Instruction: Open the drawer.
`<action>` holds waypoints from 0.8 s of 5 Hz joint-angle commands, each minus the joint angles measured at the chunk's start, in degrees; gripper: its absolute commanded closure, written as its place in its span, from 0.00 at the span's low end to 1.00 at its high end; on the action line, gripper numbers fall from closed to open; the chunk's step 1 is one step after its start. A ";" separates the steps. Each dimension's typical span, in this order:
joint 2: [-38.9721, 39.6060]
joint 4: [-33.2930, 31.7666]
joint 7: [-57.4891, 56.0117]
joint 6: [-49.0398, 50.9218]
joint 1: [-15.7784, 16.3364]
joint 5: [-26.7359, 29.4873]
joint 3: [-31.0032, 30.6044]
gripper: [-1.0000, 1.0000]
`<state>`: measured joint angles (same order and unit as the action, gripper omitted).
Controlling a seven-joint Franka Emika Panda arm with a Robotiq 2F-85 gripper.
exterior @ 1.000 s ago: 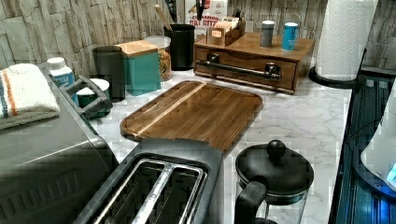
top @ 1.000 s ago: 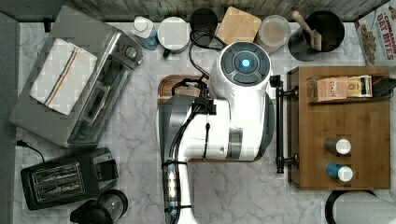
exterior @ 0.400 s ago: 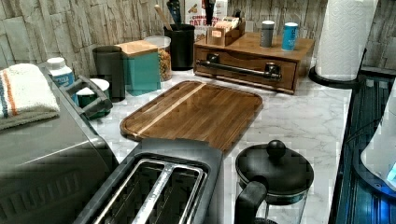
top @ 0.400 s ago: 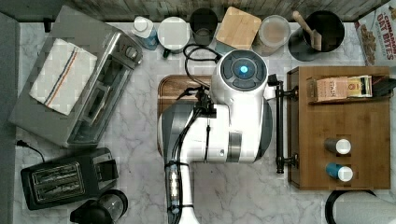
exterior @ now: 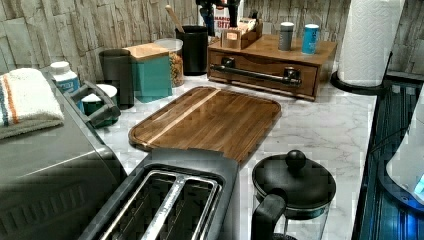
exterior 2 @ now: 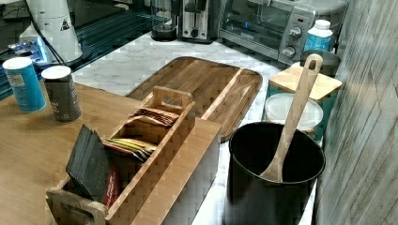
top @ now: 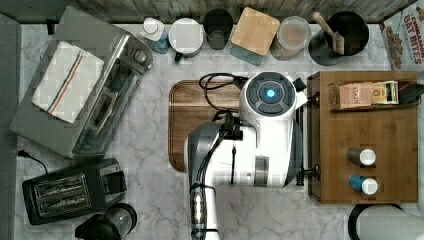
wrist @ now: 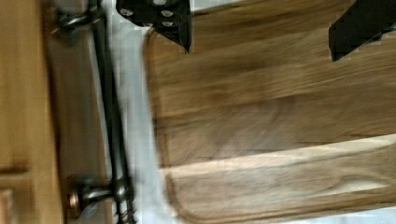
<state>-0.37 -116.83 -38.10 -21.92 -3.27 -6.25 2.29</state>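
The drawer (exterior: 265, 66) sits shut in the front of the bamboo box (top: 370, 125), and its long black bar handle (exterior: 257, 75) runs across it. From above, the handle (top: 300, 175) shows beside my white arm (top: 260, 145), which reaches over the dark wooden tray (top: 197, 110). The wrist view has the handle (wrist: 112, 116) along one side and the tray (wrist: 280, 130) below. My gripper (wrist: 261, 32) is open, its two black fingers (wrist: 163, 18) wide apart over the tray's edge with nothing between them, a short way off the handle.
Two shakers (top: 365, 156) and a tea-bag caddy (exterior 2: 141, 145) stand on the box top. A black utensil pot (exterior 2: 274, 173), canisters (exterior: 152, 70) and a paper-towel roll (exterior: 372, 40) line the back. A toaster oven (top: 90, 100), toaster (top: 65, 192) and coffee press (exterior: 292, 192) fill the top view's left.
The arm's wrist end has shifted toward the top view's bottom and slightly right, nearer the box. The drawer has stayed shut.
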 commanded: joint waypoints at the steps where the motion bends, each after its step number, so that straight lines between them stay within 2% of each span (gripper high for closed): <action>1: 0.82 -3.70 -7.07 -12.98 -4.50 -6.59 5.49 0.00; 2: 1.74 -6.42 -9.99 -18.82 -6.16 -7.63 5.42 0.00; 3: 2.99 -7.46 -10.89 -20.19 -7.50 -7.74 4.35 0.00; 4: 3.59 -9.41 -13.04 -22.74 -7.32 -7.26 5.50 0.00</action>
<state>2.18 -125.67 -45.77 -41.96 -10.55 -13.60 8.11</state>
